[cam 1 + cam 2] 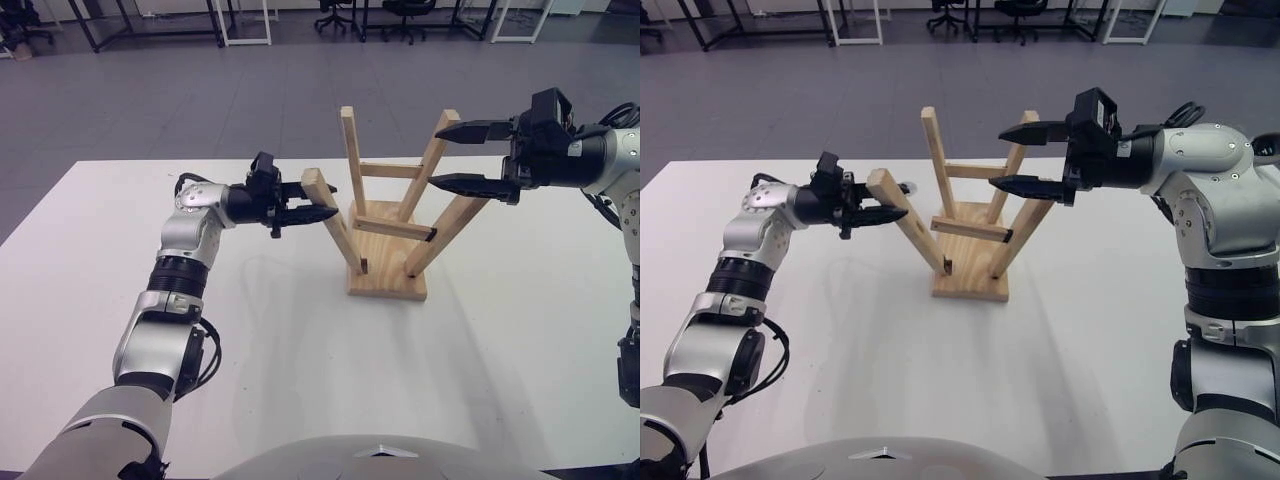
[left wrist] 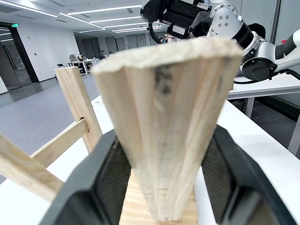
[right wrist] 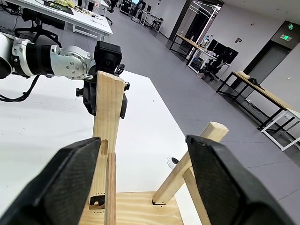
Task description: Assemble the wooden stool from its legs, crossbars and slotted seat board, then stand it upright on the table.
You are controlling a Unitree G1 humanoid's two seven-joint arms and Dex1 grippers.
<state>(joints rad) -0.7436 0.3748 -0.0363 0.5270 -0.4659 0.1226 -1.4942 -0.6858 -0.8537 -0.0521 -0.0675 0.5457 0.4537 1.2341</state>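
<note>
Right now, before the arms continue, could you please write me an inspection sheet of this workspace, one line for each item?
Surface: white table.
Job's things: stool is upside down, with the seat board flat on the table and the legs pointing up. Crossbars are fitted between the legs, except for the near one's left end. It is not yet stood upright.
Clutter: nothing seen.
Grippers: left gripper is shut on the top end of the near left leg. Right gripper is open, its fingers spread about the right-side legs' upper ends; contact cannot be told.
Cables: black cable loops at the left arm's elbow.
Surroundings: grey floor, with desks and chairs behind.
</note>
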